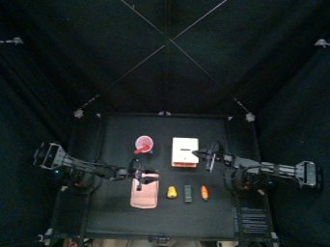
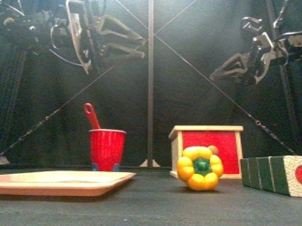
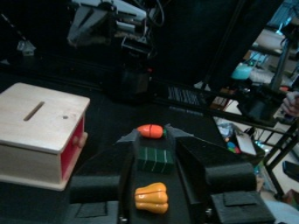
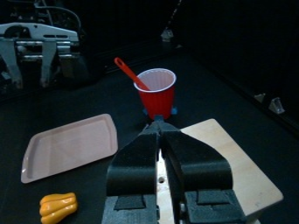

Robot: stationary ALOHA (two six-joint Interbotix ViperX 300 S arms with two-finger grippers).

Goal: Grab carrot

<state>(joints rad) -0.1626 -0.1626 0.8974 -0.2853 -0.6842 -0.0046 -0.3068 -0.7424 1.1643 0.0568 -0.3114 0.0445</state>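
From above, the left gripper (image 1: 139, 175) hangs over the far end of the pink tray (image 1: 143, 192), and its own wrist camera shows the jaws spread wide with nothing between them. That same camera looks past the jaws to a yellow pepper (image 3: 151, 197), a dark green block (image 3: 156, 157), and beyond them the carrot (image 3: 149, 131), a small orange piece lying loose on the black table (image 3: 105, 122), untouched. Overhead, the carrot (image 1: 204, 193) sits at the right end of that little row, right of the tray. The table-height camera misses the carrot altogether; it gives the red cup (image 2: 106, 148) with a spoon in it, the wooden box (image 2: 207, 146) and the pepper in front. On the right, the right gripper (image 4: 163, 140) is pinched shut and empty, poised above the box's pale top, a thing only its wrist camera makes plain.
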